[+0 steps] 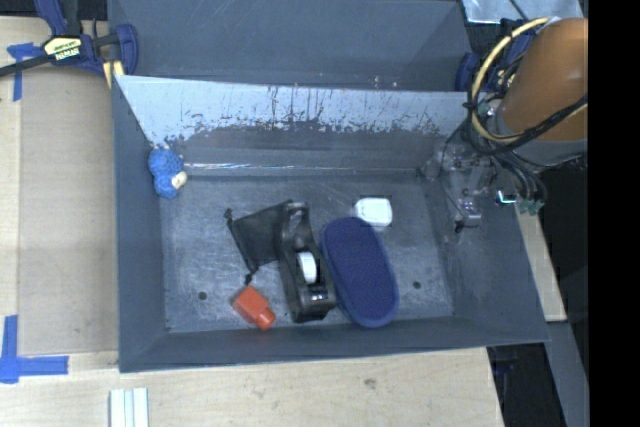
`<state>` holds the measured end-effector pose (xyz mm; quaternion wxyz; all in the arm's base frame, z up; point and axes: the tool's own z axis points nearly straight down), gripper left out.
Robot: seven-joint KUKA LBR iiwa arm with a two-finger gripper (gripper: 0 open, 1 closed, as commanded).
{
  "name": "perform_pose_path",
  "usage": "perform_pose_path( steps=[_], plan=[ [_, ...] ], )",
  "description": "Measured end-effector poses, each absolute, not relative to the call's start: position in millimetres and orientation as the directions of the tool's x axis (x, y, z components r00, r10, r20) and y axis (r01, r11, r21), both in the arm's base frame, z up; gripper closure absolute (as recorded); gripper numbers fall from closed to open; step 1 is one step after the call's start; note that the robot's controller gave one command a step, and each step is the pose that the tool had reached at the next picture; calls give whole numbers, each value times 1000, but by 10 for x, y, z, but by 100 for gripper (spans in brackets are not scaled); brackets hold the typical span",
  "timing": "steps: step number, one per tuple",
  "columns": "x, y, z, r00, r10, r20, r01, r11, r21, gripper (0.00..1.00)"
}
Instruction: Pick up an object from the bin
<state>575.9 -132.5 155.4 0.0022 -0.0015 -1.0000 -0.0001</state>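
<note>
Fingers of the gripper point(463, 215) point down towards the bin floor, but from where I stand I cannot tell whether they are spread or closed, and I can make out nothing caught in them. The gripper hangs at the right side of the grey metal bin point(290, 25), close to its right wall and over bare floor, so it is over none of the loose things. My guess is that the arm sits there because it reaches in from that side and has not yet settled on a target.

Everything to pick from lies left of it, gathered towards the front middle of the floor. Nearest is a small white block point(374, 211), apart from the gripper and just above a dark blue oval case point(358, 270), which lies flat and tilted. Against the case's left edge rests a black tape dispenser point(305, 267) with a white roll in it. A crumpled black piece point(258, 230) touches the dispenser's upper left, and a small orange block point(254, 307) lies near its lower left. Well apart from these, a little blue and yellow toy point(165, 172) sits tucked against the left wall.

The white block looks the easiest pick to me: closest, small, and clear on most sides. The case looks broad and flat, likely awkward for two fingers.

No brand, label or writing on any of these things is readable.
</note>
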Motion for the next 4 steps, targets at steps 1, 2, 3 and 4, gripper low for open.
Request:
perform_pose_path(
  steps=[1, 2, 3, 4],
  plan=[
    [5876, -657, 872, -991, -131, 2, -131, 991, 4, 0],
    [5697, -638, 696, -989, -148, -2, -148, 989, -1, 0],
    [5714, -637, 714, -989, -150, -7, -150, 989, -2, 100],
    [5845, -881, 2387, -991, -135, -13, -135, 991, -4, 100]
  ],
)
